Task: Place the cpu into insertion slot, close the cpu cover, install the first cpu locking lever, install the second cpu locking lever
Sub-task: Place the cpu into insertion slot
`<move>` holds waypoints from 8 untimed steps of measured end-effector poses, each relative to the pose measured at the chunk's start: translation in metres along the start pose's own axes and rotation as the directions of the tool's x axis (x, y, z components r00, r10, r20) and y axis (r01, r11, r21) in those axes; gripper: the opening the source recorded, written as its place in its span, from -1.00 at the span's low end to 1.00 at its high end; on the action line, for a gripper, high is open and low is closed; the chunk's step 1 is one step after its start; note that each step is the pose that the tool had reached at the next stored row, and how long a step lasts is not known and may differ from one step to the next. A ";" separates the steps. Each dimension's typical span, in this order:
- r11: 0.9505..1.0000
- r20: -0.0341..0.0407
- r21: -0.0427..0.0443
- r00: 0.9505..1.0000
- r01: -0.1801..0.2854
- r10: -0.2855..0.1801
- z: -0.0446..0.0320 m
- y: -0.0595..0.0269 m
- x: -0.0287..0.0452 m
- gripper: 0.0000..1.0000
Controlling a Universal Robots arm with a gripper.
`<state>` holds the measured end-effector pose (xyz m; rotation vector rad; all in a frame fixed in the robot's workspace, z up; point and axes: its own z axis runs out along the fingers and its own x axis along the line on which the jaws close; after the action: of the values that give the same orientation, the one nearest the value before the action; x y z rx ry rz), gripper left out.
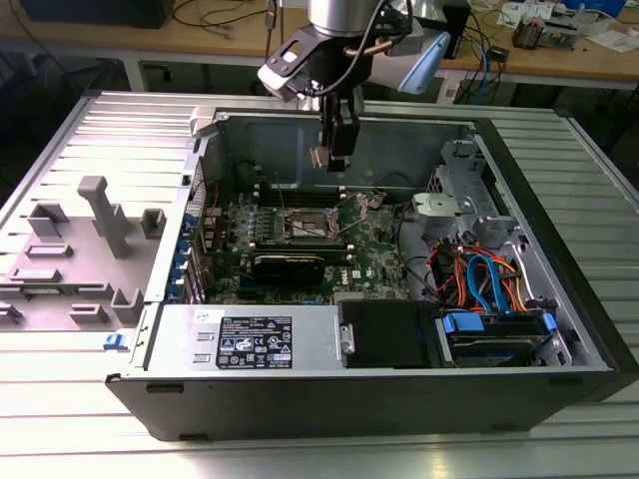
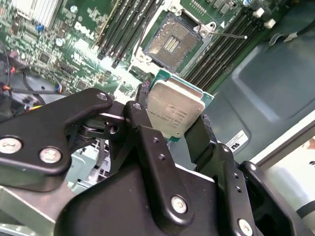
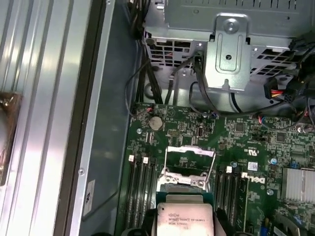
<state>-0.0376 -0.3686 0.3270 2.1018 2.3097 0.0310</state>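
My gripper (image 1: pixel 327 158) hangs inside the open computer case, shut on the cpu (image 1: pixel 321 157). In both wrist views the cpu (image 2: pixel 174 108) (image 3: pixel 184 216) is a silver-topped square chip with a green edge, pinched between two black fingers (image 2: pixel 142 123). The insertion slot (image 2: pixel 172 42) lies uncovered on the green board below the chip, its dark contact field showing; in the exterior view the slot (image 1: pixel 310 228) sits a clear gap beneath the gripper. The cpu cover (image 3: pixel 189 150) is a silver frame swung up off the slot. A thin wire lever (image 2: pixel 231 34) sticks out beside the slot.
Black memory slots (image 2: pixel 118 29) flank the socket on both sides. A metal drive cage (image 3: pixel 229 54) with cables stands at one end of the board. Orange and blue cables (image 1: pixel 479 279) fill the case at the exterior view's right. Grey fixtures (image 1: pixel 100 215) stand on the table at its left.
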 end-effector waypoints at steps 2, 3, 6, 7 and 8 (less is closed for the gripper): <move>0.999 0.001 0.002 0.999 -0.032 0.032 0.0010 0.0000 0.0000 0.09; 0.999 0.001 0.003 0.999 -0.043 0.043 0.0014 0.0000 0.0000 0.09; 0.996 0.002 0.006 0.996 -0.089 0.089 0.0026 -0.0001 0.0000 0.09; 0.995 0.003 0.007 0.995 -0.101 0.101 0.0029 -0.0001 0.0000 0.09; 0.994 0.003 0.008 0.994 -0.112 0.112 0.0030 -0.0001 0.0000 0.09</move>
<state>-0.0376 -0.3686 0.3239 2.2320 2.1911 0.0206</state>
